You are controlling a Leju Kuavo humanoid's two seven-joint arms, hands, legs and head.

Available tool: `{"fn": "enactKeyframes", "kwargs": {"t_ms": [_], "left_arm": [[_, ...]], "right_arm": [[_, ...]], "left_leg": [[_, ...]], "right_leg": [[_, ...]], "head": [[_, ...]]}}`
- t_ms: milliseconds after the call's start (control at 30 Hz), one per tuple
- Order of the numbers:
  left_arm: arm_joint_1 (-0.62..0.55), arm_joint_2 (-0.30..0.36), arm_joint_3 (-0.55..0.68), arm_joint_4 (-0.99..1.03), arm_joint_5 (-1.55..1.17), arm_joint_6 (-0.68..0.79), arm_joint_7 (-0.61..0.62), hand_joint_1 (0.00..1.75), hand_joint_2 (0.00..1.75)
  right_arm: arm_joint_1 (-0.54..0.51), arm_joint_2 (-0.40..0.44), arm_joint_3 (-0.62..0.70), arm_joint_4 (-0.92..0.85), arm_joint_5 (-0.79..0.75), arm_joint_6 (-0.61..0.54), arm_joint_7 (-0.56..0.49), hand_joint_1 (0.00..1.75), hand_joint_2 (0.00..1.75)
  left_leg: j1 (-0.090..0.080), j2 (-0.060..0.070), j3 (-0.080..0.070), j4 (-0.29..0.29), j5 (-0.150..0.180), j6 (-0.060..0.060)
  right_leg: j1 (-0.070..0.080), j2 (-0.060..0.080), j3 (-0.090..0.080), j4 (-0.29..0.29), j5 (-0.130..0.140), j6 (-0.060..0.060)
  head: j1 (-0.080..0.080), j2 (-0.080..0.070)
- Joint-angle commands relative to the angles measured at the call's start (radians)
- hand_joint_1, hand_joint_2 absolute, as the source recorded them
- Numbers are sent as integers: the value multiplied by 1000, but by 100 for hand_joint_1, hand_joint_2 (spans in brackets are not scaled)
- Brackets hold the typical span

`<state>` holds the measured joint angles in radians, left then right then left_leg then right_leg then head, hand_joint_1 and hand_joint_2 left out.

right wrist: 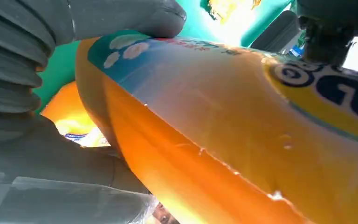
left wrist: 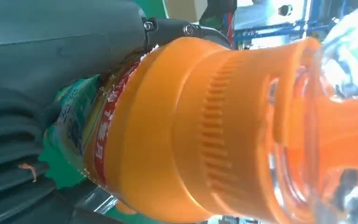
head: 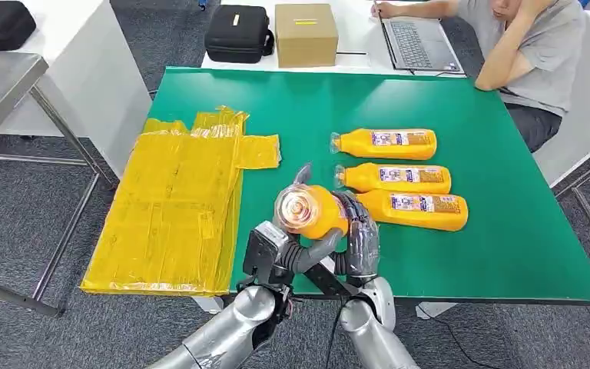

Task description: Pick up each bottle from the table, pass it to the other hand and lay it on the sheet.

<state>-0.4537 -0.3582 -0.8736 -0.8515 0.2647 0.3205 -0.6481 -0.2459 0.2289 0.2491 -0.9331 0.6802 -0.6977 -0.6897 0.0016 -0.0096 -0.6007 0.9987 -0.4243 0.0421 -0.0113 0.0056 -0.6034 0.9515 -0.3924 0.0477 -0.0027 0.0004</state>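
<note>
Grey fingers of the right hand (head: 359,238) wrap around an orange bottle (head: 315,209), and the left hand (head: 292,246) grips the same bottle from the other side. Both hands hold it up above the near edge of the green table (head: 507,231), cap end toward the robot. Three more bottles (head: 396,178) lie side by side on the table just beyond. A yellow sheet (head: 177,207) hangs over the table's left edge.

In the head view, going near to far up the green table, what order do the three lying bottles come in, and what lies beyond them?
Nearest bottle → middle bottle → farthest bottle → cardboard box on the white table behind.
</note>
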Motion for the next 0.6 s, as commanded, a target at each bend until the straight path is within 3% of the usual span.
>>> {"fn": "enactKeyframes", "kwargs": {"t_ms": [33, 433, 467, 600], "left_arm": [[-45, 9, -144, 71, -10, 28, -21, 175, 175], [-34, 9, -106, 18, -146, 144, -50, 175, 175], [-53, 29, -165, -1, -94, 188, -50, 175, 175], [-42, 18, -128, 6, -137, 174, -50, 175, 175]], "right_arm": [[-36, 33, 95, -27, -13, 0, -8, 175, 175], [-70, 22, 177, 27, -170, 0, -8, 175, 175], [-80, 14, 199, 56, -223, 0, -8, 175, 175], [-83, 10, 208, 68, -247, 0, -8, 175, 175]], "left_leg": [[0, 3, 4, 1, -3, -2], [0, 6, 4, 1, -3, -2], [0, 4, 2, 0, -1, -1], [0, 3, 3, -1, -1, -1]], "right_leg": [[1, 2, 3, 1, -2, -2], [0, 5, 2, 2, -2, -2], [0, 3, 1, 0, 0, -1], [0, 2, 2, 0, -1, -1]], "head": [[0, 0], [0, 0], [0, 0], [0, 0]]}}
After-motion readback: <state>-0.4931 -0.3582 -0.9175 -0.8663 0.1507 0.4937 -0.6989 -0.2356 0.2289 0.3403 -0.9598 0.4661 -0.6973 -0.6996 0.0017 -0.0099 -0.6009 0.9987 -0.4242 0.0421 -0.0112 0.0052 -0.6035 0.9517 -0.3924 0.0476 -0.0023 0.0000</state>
